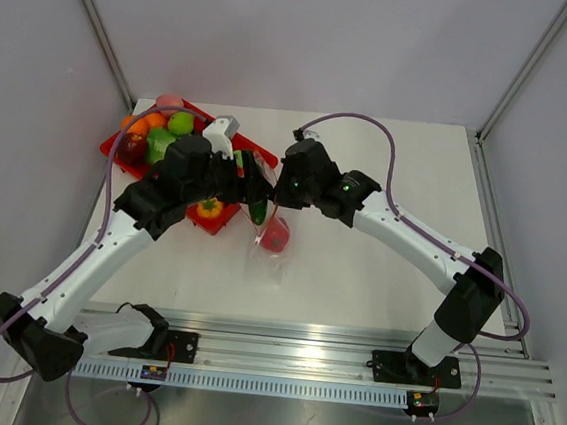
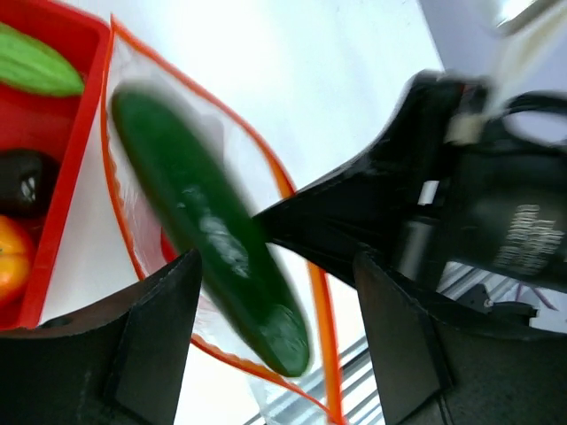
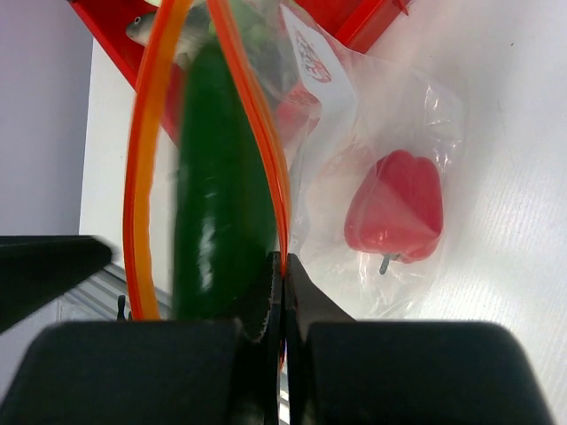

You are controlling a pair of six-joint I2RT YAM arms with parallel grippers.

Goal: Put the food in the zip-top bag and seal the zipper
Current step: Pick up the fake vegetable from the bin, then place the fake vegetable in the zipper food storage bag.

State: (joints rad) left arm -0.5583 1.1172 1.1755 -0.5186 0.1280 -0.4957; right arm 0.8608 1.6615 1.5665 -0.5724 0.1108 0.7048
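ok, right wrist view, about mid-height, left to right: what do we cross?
zipper (left run) → cucumber → zipper's right run, pinched by the right end effector → red pepper inside the bag → table

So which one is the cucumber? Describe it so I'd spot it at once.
Find the red tray at the back left, then the clear bag just right of it. The cucumber stands in the bag's orange-rimmed mouth: long and dark green, unlike the round red pepper inside.
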